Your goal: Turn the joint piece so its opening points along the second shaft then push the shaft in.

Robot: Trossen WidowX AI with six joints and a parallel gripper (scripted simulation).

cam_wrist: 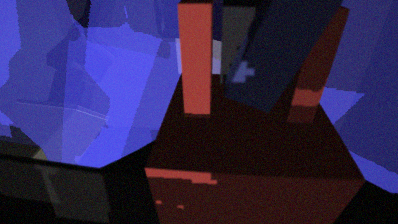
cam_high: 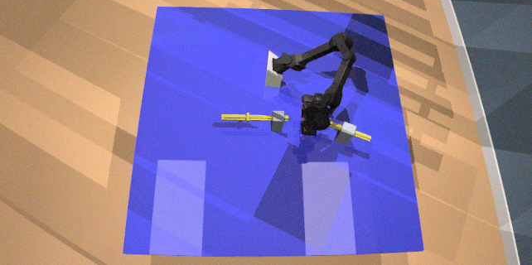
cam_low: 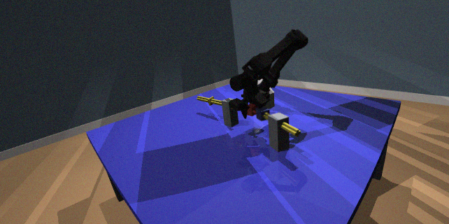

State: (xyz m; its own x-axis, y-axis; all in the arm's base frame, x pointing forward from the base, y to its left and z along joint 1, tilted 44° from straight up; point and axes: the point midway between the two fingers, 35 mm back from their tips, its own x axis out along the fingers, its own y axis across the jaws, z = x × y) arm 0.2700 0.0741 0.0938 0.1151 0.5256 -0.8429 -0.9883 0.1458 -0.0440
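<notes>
My gripper point(cam_high: 306, 119) point(cam_low: 251, 110) point(cam_wrist: 230, 134) is shut on the red joint piece point(cam_low: 251, 109) point(cam_wrist: 260, 192), between the two blocks. In the wrist view the joint piece's two arms point up the image, around a dark blue part point(cam_wrist: 282, 55) set at a slant to them. The yellow fixed shaft point(cam_high: 363, 136) point(cam_low: 291, 129) runs through the right block point(cam_high: 348, 128) point(cam_low: 278, 133). The yellow second shaft point(cam_high: 234, 117) point(cam_low: 203, 99), with a small collar, lies in the left block point(cam_high: 278, 122) point(cam_low: 230, 113); its inner end sticks out a little, short of the gripper. The opening is hidden.
The arm's pale base block point(cam_high: 273, 78) stands at the back of the blue table point(cam_high: 178, 89) point(cam_low: 168, 177). The arm point(cam_high: 341, 69) point(cam_low: 276, 54) reaches from there over the joint. Two pale rectangles point(cam_high: 178, 205) point(cam_high: 329, 205) show at the table's front. Shadows cross the table.
</notes>
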